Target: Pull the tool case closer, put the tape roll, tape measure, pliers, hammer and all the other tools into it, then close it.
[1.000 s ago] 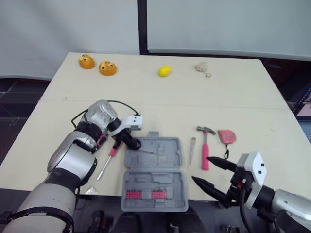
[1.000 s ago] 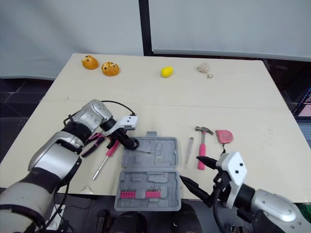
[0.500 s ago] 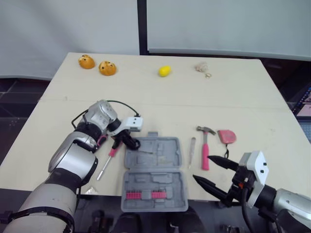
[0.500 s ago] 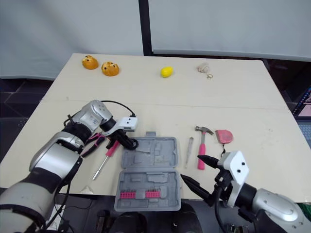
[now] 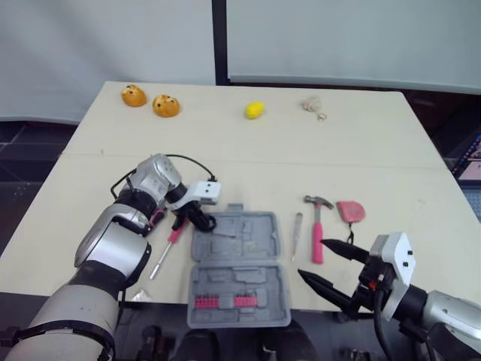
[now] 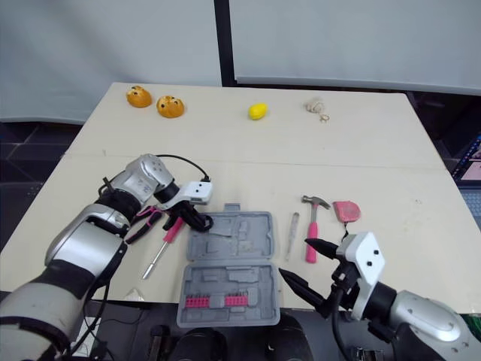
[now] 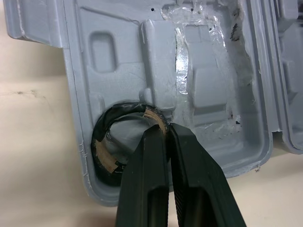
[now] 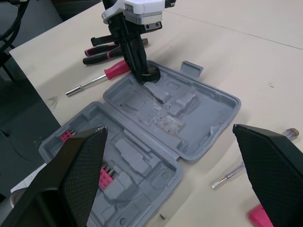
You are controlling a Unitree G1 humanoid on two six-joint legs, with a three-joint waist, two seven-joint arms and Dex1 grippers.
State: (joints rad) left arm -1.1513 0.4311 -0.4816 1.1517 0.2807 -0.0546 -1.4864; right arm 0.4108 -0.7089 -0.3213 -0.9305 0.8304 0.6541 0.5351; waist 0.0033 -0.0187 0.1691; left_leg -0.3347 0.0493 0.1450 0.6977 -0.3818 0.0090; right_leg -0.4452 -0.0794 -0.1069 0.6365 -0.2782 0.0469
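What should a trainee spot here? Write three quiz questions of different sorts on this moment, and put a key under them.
1. True or false: the left gripper is shut on the tape roll.
2. The hammer lies: A) on the table, right of the tool case; B) inside the case; C) on the floor.
3. Fill in: the right gripper hangs near the case with its fingers ___.

Key: 1 true; 2 A; 3 open.
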